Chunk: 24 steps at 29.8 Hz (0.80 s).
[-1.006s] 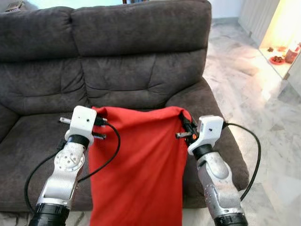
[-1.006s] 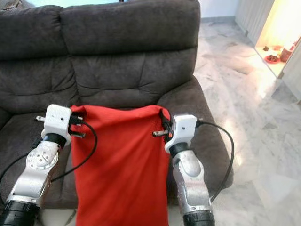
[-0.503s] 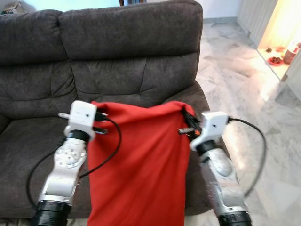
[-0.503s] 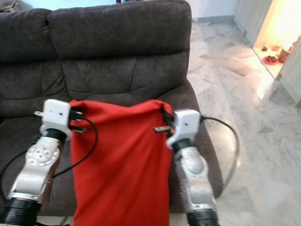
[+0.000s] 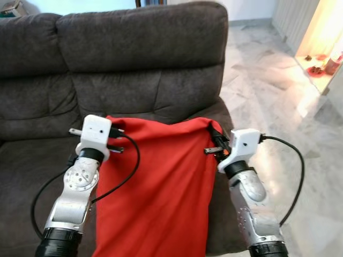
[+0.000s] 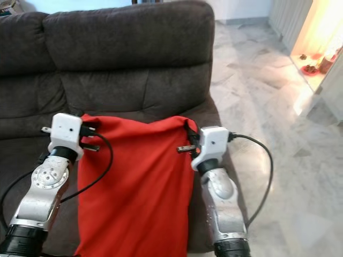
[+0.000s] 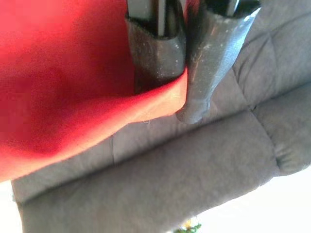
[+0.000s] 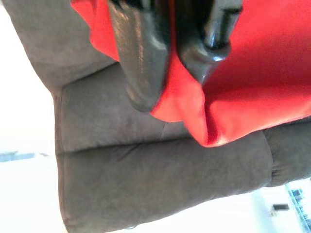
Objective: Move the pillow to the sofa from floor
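One red pillow, held up in front of one dark grey sofa, hanging limp like a flat sheet of cloth. Long axis running top to bottom: upper edge level with the sofa's seat cushion and stretched roughly horizontal between the two grippers, lower end dropping out of the bottom of the head views. Broad red face turned toward the camera, back face toward the sofa. Upper edge sagging slightly in the middle, upper corners bunched at each grip. Two grippers, one at each top corner. Left gripper pinched closed on the pillow's left upper corner, a fold of red fabric caught between its two black fingers, grey sofa cushions beyond. Right gripper likewise clamped on the right upper corner, red cloth squeezed between its two fingers and spilling past the tips, sofa backrest behind. Two silver arms rising from the bottom of the head views, left arm at the pillow's left edge, right arm at its right edge, each with a white wrist block and one black cable looping off it. Pillow positioned before the right-hand seat of the sofa, near the right armrest. To the right, pale marble floor, brightly lit at the far upper corner.
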{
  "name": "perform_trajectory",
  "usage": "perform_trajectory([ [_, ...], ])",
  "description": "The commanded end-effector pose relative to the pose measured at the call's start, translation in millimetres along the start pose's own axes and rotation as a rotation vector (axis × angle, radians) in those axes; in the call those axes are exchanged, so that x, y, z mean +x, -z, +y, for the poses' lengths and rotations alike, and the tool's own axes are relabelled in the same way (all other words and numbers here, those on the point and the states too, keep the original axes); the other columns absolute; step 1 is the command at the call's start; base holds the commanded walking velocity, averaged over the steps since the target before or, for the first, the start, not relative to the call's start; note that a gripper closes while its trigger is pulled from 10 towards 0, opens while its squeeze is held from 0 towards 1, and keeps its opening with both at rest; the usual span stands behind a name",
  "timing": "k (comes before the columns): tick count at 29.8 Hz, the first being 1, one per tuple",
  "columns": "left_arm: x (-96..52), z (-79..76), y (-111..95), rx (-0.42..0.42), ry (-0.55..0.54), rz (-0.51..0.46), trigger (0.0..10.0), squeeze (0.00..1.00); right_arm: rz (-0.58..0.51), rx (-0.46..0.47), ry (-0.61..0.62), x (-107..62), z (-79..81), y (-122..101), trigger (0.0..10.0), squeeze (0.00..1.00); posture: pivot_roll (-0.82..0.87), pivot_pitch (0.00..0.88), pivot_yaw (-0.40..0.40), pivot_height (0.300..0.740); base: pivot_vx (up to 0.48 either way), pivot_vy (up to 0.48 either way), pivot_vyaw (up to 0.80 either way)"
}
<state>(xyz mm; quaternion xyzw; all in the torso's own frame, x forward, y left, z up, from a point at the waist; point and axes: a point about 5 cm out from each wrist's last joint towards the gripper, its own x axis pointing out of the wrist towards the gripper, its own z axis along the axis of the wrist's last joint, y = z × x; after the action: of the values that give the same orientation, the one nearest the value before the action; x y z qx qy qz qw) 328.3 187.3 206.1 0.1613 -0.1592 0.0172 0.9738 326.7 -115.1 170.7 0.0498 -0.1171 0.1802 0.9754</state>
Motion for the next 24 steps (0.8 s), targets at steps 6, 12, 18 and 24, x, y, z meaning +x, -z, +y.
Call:
perform_trajectory([
  [6, 8.8, 67.2, -55.1, 0.036, -0.283, -0.223, 10.0, 0.00, -0.247, 0.039, -0.297, 9.4, 49.8, -53.3, 10.0, 0.00, 0.05, 0.121, 0.068, 0.740, 0.313, 0.000, 0.53],
  [12, 7.0, 32.9, -42.4, -0.042, -0.041, -0.178, 10.0, 0.00, -0.209, 0.035, -0.272, 9.9, 44.9, -45.9, 10.0, 0.00, 0.05, 0.124, 0.068, 0.740, 0.000, 0.000, 0.00],
  [18, 5.9, 28.5, -36.4, -0.065, -0.037, -0.140, 10.0, 0.00, -0.186, 0.030, -0.262, 8.4, 42.4, -44.0, 10.0, 0.00, 0.05, 0.126, 0.066, 0.740, 0.000, 0.000, 0.00],
  [24, 7.3, 30.4, -36.7, -0.053, -0.021, -0.133, 10.0, 0.00, -0.175, -0.003, -0.211, 13.5, 34.1, -42.4, 10.0, 0.00, 0.05, 0.132, 0.070, 0.740, 0.000, 0.000, 0.00],
])
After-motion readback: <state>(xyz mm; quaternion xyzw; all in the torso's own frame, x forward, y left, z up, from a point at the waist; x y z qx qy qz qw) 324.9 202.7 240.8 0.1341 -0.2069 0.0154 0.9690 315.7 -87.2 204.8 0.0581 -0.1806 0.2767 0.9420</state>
